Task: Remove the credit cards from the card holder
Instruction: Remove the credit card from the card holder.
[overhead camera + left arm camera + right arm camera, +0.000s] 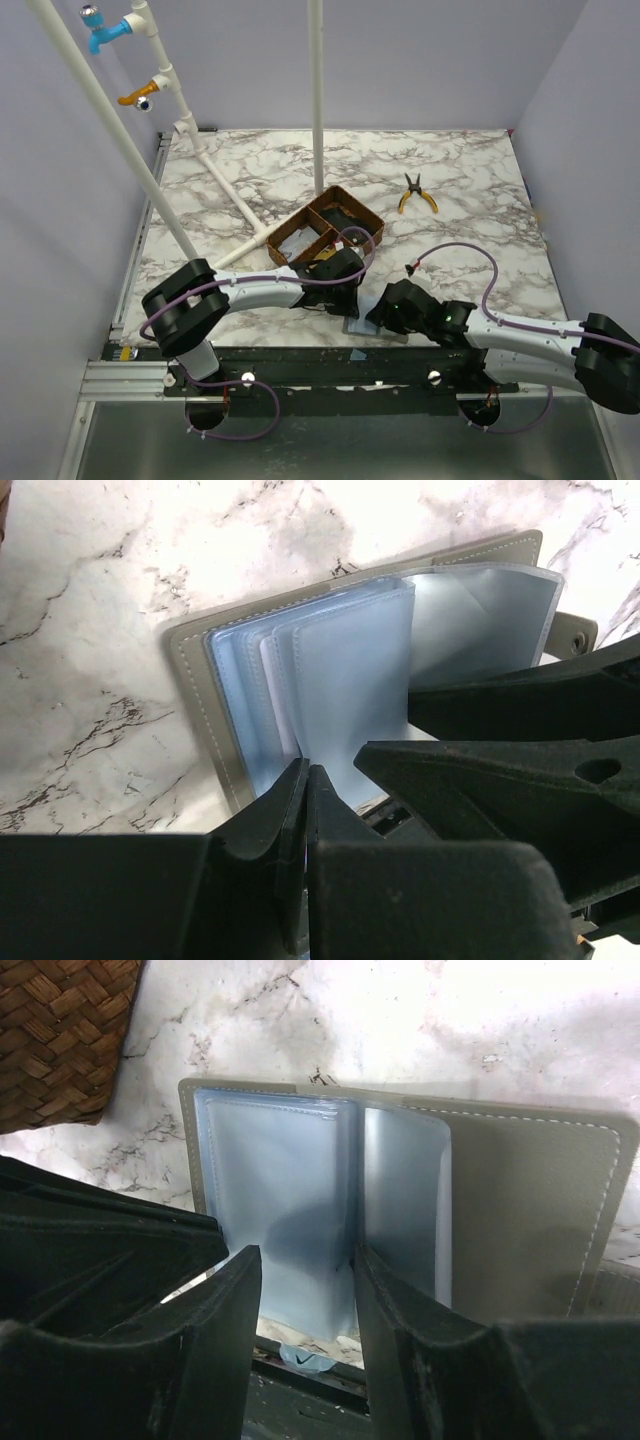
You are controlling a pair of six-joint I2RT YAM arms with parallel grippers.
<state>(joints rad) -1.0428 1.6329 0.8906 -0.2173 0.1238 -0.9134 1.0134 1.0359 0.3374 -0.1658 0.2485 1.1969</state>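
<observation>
Your left gripper [305, 775] fills the bottom of its own view, fingers pressed together right at the near edge of the wallet [190, 680]. You cannot tell if a sleeve is caught between them. The wallet lies open on the table [90, 600] with its clear blue sleeves [350, 680] fanned up. A white strip between two of them looks like a card [283, 695].

From the right wrist, your right gripper [305, 1300] is spread, with one sleeve standing in the gap. This view shows a woven corner of the brown tray [60, 1030]; the left wrist view shows only a sliver of it.

From the top, both arms crowd over the wallet and hide most of it. It sits at the near table edge, between the two grippers. Yellow pliers [417, 193] lie well apart, to the right past the tray. White pipes [318, 100] stand over the far side.
</observation>
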